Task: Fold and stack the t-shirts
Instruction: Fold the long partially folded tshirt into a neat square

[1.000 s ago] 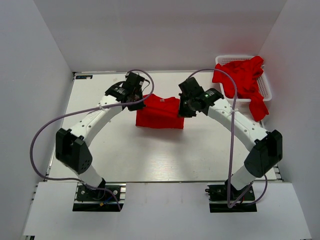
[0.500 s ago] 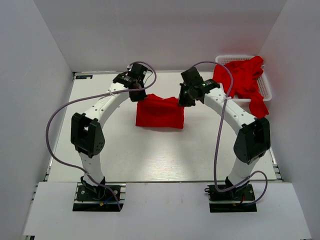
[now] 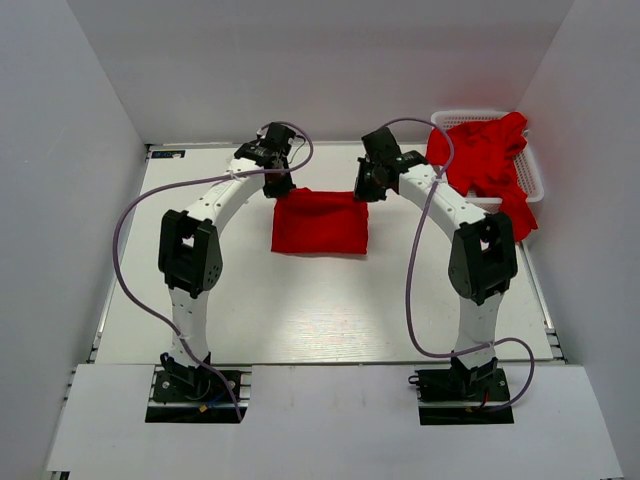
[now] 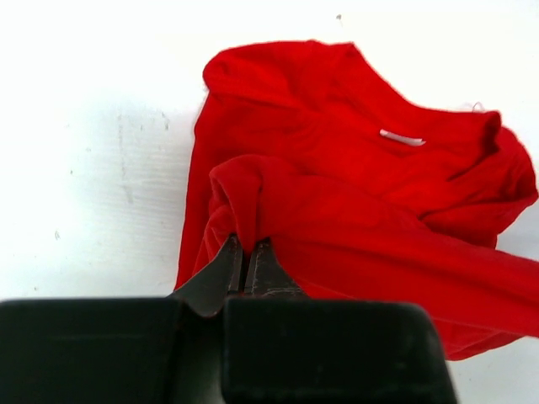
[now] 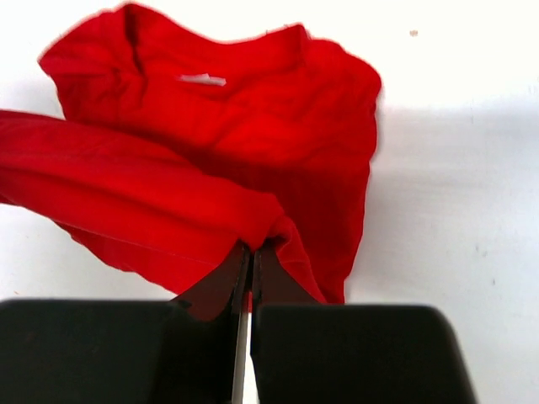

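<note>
T-shirt, bright red and partly folded, lies on the counter near its far edge. The left pincer and the right pincer each clench a raised fold of it. Wide bare counter lies nearer the bases; more t-shirts fill the basket far right.

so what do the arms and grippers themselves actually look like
The left arm and right arm match: white tubular links joined by bulky black joint housings, each on a black base. A thin lilac-grey cable loops loosely alongside each one. In the wrist views the jaws are dark, narrow, tapering blades under a blocky black body. No markings are legible.
</note>
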`<state>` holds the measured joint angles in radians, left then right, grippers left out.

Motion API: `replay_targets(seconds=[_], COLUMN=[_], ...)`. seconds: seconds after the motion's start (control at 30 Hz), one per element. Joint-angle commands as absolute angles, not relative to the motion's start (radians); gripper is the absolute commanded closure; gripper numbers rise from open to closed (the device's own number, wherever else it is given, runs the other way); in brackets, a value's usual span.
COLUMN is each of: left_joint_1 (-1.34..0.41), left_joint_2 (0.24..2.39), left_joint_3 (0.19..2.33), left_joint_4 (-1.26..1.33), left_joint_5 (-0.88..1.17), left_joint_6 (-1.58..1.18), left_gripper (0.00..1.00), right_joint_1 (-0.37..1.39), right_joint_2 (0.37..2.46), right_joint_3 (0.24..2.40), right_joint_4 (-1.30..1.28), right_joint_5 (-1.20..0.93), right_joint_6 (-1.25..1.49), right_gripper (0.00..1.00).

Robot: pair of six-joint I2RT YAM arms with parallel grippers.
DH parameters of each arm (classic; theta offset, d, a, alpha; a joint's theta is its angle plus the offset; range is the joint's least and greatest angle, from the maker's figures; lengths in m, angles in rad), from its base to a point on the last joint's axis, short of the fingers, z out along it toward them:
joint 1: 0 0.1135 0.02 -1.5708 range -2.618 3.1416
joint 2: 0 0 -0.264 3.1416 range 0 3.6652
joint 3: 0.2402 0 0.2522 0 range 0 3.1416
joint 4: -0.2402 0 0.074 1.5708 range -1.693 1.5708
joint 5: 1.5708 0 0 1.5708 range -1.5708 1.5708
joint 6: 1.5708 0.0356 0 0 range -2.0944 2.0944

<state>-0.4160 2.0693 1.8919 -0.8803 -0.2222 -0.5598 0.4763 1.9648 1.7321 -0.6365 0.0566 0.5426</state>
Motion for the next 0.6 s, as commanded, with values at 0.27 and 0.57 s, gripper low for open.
replay_targets(seconds=[0.27, 0.57], left_joint_1=[-0.383, -0.383], left_joint_2=[2.016, 2.114], left_joint_3=[1.862, 1.871], left_joint_4=[-0.68, -0.574], left_joint_5=[-0.301, -0.319], left_joint_6=[-0.456, -0.446], left_gripper=[1.0, 1.0], right_joint_1=[0.41, 0.376], right_joint_2=[2.011, 2.094], right_joint_3=[1.758, 1.772], right_joint_4=[-0.488, -0.394], right_joint_5=[0.042, 0.021], right_joint_6=[0.502, 0.517], right_gripper=[1.0, 1.0])
